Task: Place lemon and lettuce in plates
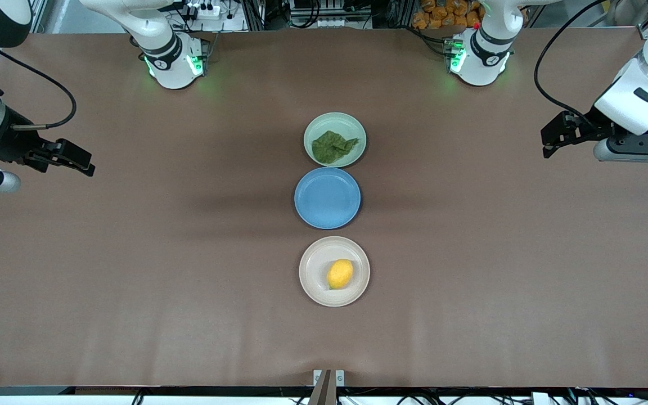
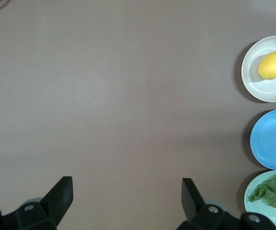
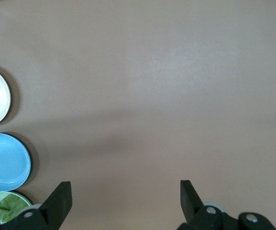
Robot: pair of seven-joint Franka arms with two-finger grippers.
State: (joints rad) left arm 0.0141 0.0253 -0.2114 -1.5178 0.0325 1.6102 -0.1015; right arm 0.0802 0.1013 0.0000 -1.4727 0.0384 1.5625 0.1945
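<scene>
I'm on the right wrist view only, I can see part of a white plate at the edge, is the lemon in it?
Observer: Yes, the lemon lies in the beige-white plate, nearest the front camera.
Operator: And the lettuce?
Observer: The lettuce lies in the mint plate, farthest from it.
Operator: Where's the left gripper?
Observer: The left gripper is open, empty, over bare table at the left arm's end; the right gripper likewise at its own end.

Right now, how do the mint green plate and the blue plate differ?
The mint green plate holds the lettuce; the blue plate holds nothing. The mint green plate lies farther from the front camera, the blue plate nearer, just before the beige plate with the lemon. Both are round, shallow and upright.
</scene>
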